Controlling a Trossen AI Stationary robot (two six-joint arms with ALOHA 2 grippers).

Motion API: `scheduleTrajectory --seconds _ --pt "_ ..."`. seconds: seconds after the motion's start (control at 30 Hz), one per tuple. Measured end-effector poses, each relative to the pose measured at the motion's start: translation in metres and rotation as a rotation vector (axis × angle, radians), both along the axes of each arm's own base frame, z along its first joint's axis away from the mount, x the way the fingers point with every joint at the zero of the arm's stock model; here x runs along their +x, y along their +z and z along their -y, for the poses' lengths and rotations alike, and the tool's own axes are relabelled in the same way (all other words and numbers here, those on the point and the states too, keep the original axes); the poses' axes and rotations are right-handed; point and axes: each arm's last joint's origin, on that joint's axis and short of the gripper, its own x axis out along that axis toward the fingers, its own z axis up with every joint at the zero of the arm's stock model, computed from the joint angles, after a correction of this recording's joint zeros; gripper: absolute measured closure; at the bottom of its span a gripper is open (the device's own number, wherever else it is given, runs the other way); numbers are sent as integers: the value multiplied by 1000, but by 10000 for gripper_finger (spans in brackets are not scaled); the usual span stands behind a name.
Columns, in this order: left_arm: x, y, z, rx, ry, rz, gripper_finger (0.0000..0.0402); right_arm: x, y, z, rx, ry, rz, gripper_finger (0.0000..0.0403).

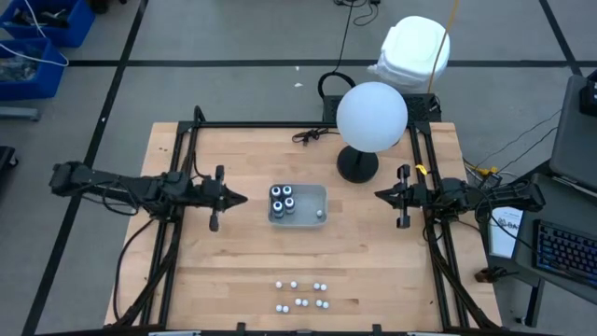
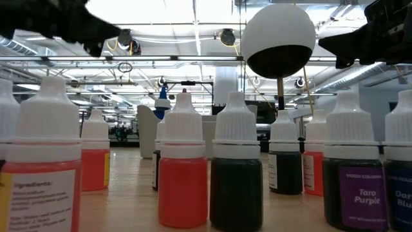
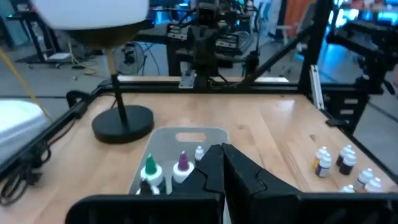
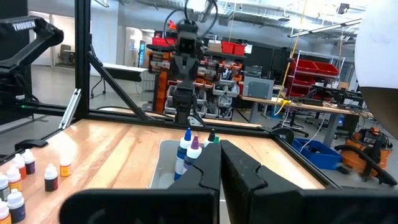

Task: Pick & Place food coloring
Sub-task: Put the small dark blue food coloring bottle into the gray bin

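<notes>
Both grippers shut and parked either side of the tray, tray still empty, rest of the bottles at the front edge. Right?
Not empty: the high view shows the tray already holding several food coloring bottles. The rest holds: left gripper and right gripper shut beside it.

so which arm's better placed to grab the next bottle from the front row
Neither clearly. The left gripper and right gripper are both shut and empty, flanking the grey tray, about equally far from the loose dropper bottles near the front edge.
</notes>
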Motion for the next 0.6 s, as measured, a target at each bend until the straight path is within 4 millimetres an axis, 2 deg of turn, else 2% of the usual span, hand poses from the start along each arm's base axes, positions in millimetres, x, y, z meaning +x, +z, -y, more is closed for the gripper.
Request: scheduleTrajectory --seconds 0.1,0.23,0.43,0.6 --pt "-3 -14 -4 8 -31 -17 400 0 0 0 0 0 0 403" --pt "-6 -31 -4 97 -105 -36 400 0 0 0 0 0 0 403" --pt "-11 -59 -8 235 -116 -82 400 1 -4 0 48 5 -40 403" --pt "-18 -60 -13 256 -82 -54 401 2 -6 0 22 0 -60 403"
